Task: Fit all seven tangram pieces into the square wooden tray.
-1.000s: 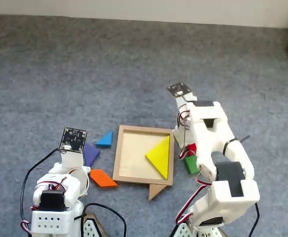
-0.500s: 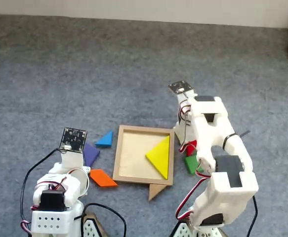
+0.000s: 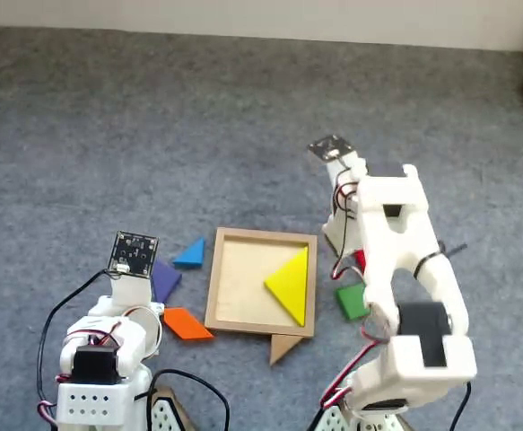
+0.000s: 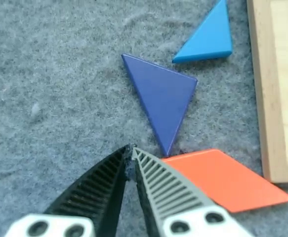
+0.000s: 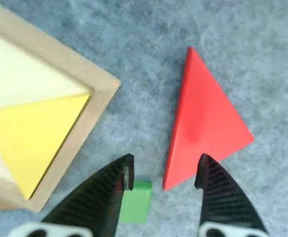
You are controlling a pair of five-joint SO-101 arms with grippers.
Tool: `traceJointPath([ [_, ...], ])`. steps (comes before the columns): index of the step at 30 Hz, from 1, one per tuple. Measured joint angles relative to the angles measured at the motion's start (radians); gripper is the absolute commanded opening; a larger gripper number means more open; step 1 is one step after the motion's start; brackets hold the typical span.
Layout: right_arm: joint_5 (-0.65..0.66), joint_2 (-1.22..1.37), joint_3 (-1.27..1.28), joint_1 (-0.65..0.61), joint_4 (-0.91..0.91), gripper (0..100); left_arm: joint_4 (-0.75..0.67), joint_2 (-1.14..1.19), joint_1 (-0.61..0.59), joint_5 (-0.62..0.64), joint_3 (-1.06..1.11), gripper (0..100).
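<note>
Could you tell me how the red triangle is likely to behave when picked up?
The red triangle looks rigid and flat, so it probably won't bend or roll. It lies flush on the carpet, so the open right gripper may struggle to catch its thin edges.

The wooden tray [image 3: 213,287] holds the yellow triangle [image 3: 291,283] flat. The blue triangle [image 3: 189,255], purple triangle [image 3: 164,280] and orange parallelogram [image 3: 187,324] lie left of it; the red triangle [image 5: 203,123] and green square [image 3: 352,302] lie right.

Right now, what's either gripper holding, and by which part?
Nothing: left gripper shut and empty, right gripper open over the red triangle.
</note>
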Motion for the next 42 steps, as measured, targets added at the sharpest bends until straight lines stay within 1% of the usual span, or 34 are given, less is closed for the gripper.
traceJointPath([
  [5,0.012,-0.092,0.003,-0.112,0.06,19.0,0.0,0.0,0.0,0.0,0.0,0],
  [8,0.012,-0.129,0.008,-0.138,0.066,21.4,0.0,0.0,0.0,0.0,0.0,0],
  [12,0.012,-0.138,0.009,-0.101,0.049,34.4,0.0,0.0,0.0,0.0,0.0,0],
  [13,0.012,-0.138,0.009,-0.081,0.035,35.7,0.0,0.0,0.0,0.0,0.0,0],
  [16,0.012,-0.101,0.017,-0.018,-0.008,36.0,0.0,0.0,0.0,0.0,0.0,0],
  [20,0.012,0.032,0.017,0.035,-0.037,36.1,0.0,0.0,0.0,0.0,0.0,0],
  [26,0.014,0.216,-0.054,0.043,-0.049,36.1,0.0,0.0,0.0,0.0,0.0,0],
  [31,0.015,0.311,-0.124,0.046,-0.051,36.1,0.0,0.0,0.0,0.0,0.0,0],
  [42,0.057,0.351,-0.189,0.063,-0.044,36.4,0.0,0.0,0.0,0.0,0.0,0],
])
